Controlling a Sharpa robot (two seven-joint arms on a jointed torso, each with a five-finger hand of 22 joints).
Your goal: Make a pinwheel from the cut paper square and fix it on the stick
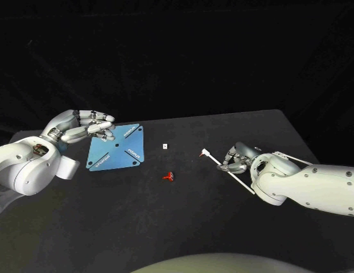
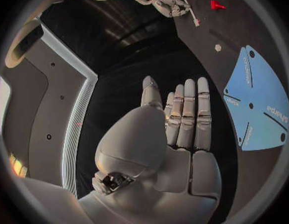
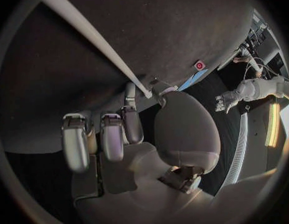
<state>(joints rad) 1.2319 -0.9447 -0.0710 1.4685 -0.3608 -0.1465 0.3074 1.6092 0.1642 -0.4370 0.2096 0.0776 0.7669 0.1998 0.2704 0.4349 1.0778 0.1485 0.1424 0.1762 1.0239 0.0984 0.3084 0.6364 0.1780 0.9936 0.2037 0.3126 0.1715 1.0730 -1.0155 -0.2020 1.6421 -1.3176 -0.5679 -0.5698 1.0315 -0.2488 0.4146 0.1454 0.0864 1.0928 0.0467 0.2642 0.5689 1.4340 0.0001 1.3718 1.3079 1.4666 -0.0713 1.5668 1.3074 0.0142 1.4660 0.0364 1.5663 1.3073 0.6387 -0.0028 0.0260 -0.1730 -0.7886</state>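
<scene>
Matt blue paper square [image 1: 117, 148] on matt black table [image 1: 226, 216]

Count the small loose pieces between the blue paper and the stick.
2: a white piece beside the blue paper, a red piece nearer the robot. None looks hidden.

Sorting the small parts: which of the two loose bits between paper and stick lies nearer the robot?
The red piece; the white bit lies farther out, beside the blue paper square.
</scene>
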